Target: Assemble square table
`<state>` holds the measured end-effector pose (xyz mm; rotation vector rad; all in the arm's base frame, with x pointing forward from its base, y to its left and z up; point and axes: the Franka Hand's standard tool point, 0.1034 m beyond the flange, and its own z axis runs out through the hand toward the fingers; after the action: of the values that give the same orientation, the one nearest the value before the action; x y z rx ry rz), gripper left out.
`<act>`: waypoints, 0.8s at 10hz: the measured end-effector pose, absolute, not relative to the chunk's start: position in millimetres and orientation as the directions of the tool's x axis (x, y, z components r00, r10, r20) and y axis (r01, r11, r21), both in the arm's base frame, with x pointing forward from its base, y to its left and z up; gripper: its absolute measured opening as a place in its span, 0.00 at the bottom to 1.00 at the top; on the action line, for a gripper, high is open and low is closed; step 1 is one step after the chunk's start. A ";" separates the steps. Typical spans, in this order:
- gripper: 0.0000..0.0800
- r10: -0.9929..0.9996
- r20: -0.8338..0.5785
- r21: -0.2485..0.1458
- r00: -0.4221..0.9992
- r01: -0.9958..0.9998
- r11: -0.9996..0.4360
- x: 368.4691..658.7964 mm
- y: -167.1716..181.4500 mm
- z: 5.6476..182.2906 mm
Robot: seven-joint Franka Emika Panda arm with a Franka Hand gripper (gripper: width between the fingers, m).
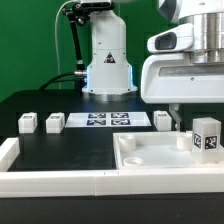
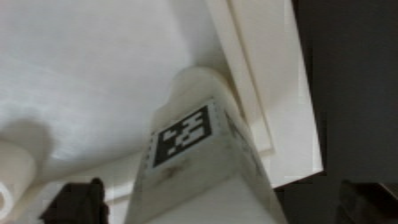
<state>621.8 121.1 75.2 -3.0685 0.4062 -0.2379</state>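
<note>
Green cloth hangs behind a matte black bench (image 1: 70, 145). Near on the exterior view's right lies the square table slab (image 1: 150, 155), smooth white plastic shaped like a shallow tray with a raised rim. One upright leg (image 1: 207, 137) stands on it close to the right rim. It is a short, blocky white post with a black-and-white tag (whether it is seated fully home I cannot tell). Three loose legs (image 1: 27, 122) sit farther back on the bench, two at the left and one just right of the flat marker board (image 1: 105, 120). I judge the job about a quarter done, with three legs left to fit. The gripper (image 2: 222, 205) hangs over the upright leg, its dark fingers (image 2: 80, 200) spread wide to either side and pinching nothing. Glossy white border bars (image 1: 50, 180) edge the near side.
</note>
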 end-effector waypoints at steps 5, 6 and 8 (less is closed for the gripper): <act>0.81 0.006 0.177 0.001 0.984 0.006 -1.000 623.6 115.8 74.8; 0.64 0.040 0.177 0.010 0.983 0.039 -0.999 623.9 114.4 74.8; 0.36 0.028 0.177 0.008 0.984 0.027 -1.000 623.8 114.3 74.6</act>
<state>623.8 114.3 74.6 -3.1347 -0.0435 -0.2796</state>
